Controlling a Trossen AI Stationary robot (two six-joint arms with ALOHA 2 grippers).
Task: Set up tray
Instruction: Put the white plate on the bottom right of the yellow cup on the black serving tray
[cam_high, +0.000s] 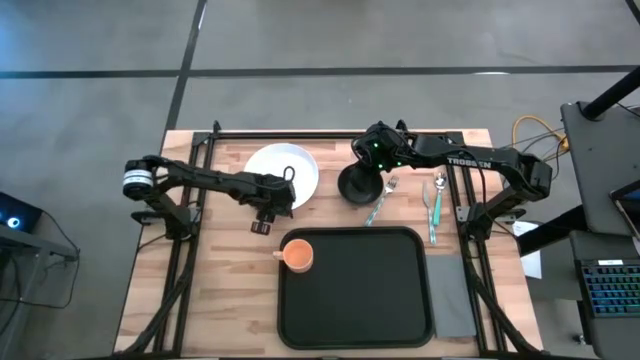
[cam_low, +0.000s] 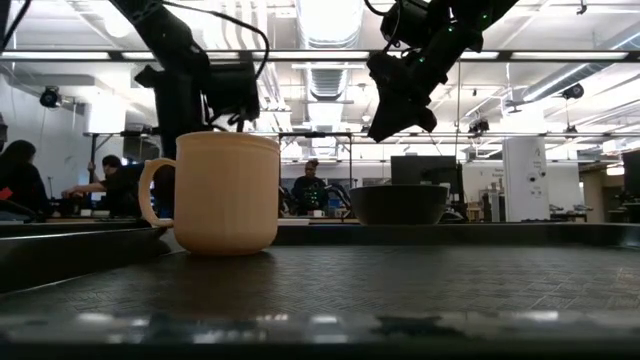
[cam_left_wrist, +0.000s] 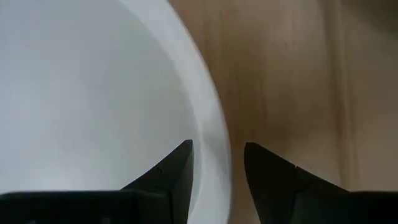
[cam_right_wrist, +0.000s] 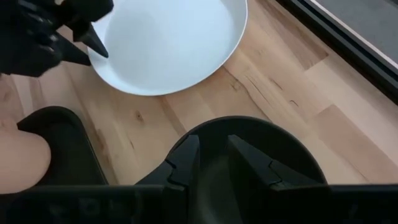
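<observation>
We have the left gripper (cam_left_wrist: 217, 165) parted astride the rim of the round white ceramic plate (cam_high: 281, 172), near the tabletop's far edge; to lift it well we should close squarely on that rim. The large flat black tray (cam_high: 356, 288) lies at the near edge, a peach mug (cam_high: 297, 255) in its far-left corner, blocking part of the plate's path. The right gripper (cam_right_wrist: 213, 155) straddles the black bowl's (cam_high: 361, 185) rim, unclenched.

A white plate (cam_high: 283, 172) lies on the wooden bench (cam_high: 210, 290). A black bowl (cam_high: 358, 186) sits beside it. A fork (cam_high: 380, 200) and a teal-handled spoon (cam_high: 437, 205) lie near the bowl. A grey napkin (cam_high: 450, 295) lies flat. A tan mug (cam_high: 297, 255) stands upright. People sit in the room behind (cam_low: 20, 180).
</observation>
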